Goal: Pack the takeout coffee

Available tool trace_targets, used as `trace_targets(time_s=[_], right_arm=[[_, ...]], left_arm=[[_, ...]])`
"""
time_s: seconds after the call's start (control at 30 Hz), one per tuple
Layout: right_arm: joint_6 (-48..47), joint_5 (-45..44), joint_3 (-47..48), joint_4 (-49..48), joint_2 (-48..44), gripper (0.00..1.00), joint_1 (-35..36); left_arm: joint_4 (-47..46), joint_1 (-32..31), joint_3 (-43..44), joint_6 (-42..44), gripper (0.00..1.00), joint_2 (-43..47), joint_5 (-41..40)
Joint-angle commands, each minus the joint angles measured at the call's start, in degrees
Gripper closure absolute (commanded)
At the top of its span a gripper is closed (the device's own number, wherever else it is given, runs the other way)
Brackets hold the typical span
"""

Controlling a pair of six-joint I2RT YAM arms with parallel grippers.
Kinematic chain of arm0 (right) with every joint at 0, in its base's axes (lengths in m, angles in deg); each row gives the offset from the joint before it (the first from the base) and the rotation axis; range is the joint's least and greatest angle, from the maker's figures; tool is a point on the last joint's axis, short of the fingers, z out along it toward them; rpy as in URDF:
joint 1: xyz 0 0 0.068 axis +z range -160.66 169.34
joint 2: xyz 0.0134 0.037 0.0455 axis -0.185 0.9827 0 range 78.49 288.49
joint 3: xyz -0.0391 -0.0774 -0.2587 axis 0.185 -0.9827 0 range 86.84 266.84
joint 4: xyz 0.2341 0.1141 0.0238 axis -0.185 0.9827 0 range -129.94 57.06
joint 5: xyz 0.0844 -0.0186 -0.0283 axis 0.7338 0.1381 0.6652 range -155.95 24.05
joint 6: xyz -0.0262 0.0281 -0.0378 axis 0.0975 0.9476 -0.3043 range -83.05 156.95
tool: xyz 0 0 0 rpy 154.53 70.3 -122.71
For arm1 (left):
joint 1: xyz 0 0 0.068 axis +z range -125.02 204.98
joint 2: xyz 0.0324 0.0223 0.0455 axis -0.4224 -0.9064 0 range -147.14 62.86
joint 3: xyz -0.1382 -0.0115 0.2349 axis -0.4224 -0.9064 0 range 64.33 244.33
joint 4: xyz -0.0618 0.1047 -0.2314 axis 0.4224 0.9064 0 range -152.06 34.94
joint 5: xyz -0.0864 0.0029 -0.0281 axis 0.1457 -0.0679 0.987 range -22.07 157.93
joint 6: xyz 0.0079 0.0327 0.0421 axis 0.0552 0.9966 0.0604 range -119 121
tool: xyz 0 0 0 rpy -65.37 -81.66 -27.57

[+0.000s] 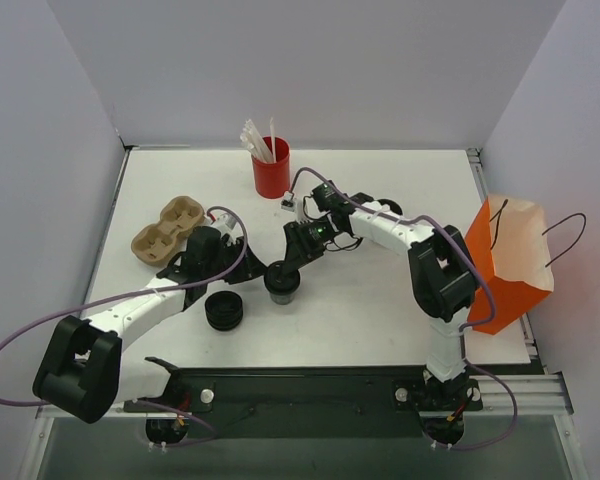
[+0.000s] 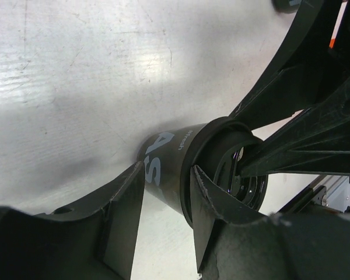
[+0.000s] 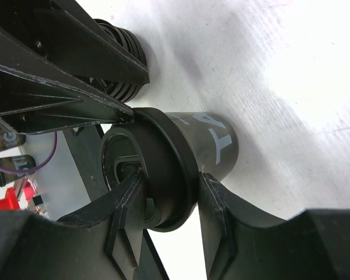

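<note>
A white counter (image 1: 380,310) carries the scene; an orange paper bag (image 1: 515,270) stands upright at its right edge with its handles up, well apart from everything else; the left arm (image 1: 130,310) and the right arm (image 1: 400,230) reach in from opposite sides and meet near the counter's middle; a cardboard cup carrier (image 1: 167,232) lies toward the left rear, just beside the left arm's wrist; a red cup (image 1: 271,176) holding white straws (image 1: 257,140) stands near the back; a stack of loose black lids (image 1: 224,311) sits toward the front, near the takeout coffee cup (image 1: 282,283); that cup stands upright on the counter between the two arms, its black lid (image 3: 169,157) on top; the right fingers (image 3: 216,221) are set narrow and nip the lid's rim, one tip on the lid's top face and the other under the rim; the left fingers (image 2: 125,227) are moderately spread, their tips near the top of the cup, by the lid's rim, and it cannot be told whether they press
</note>
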Motion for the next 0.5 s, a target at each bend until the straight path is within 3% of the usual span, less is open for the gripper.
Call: trace_targets(time_s=[0.0,0.33,0.47], right_arm=[[-2.29,-13.21,-7.71,0.0,3.47,0.71,0.66],[1.75,-14.79,-19.04,-9.76,-1.8,0.72,-1.19],[4.3,-14.97,-20.55,-12.65,-4.08,0.72,-1.02]], left_arm=[[3.59,-4.17,-6.67,-1.45,0.56,-6.63,-8.36],[0.95,-8.66,-12.3,-5.5,0.58,-4.8,-12.58],[1.29,-9.36,-9.25,-5.59,0.58,-0.58,-10.73]])
